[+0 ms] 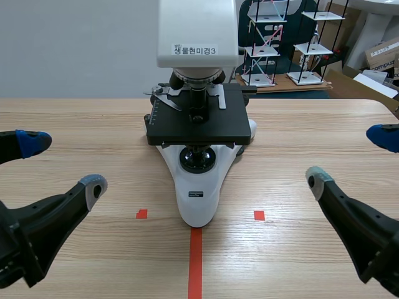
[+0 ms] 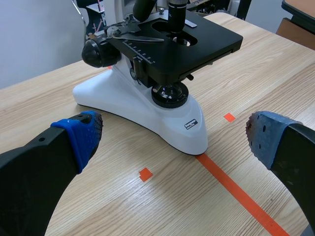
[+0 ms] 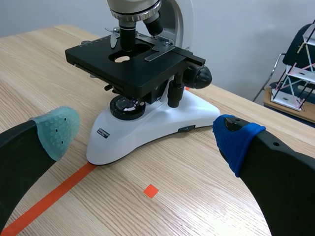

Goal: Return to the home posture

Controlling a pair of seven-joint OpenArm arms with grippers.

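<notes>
My left gripper (image 1: 62,164) and right gripper (image 1: 350,157) hang at the lower left and lower right of the scene view. Both are spread wide and grasp and touch nothing, their dotted pads blue and grey-green. Between them, at centre frame, the microscope (image 1: 198,187) stands on the pale wood-grain table (image 1: 75,124), its glossy white foot meeting the orange-red tape line (image 1: 195,261) and its matte black stage above. At the upper right, past the table's far edge, stand thin-framed shelf models (image 1: 274,43).
</notes>
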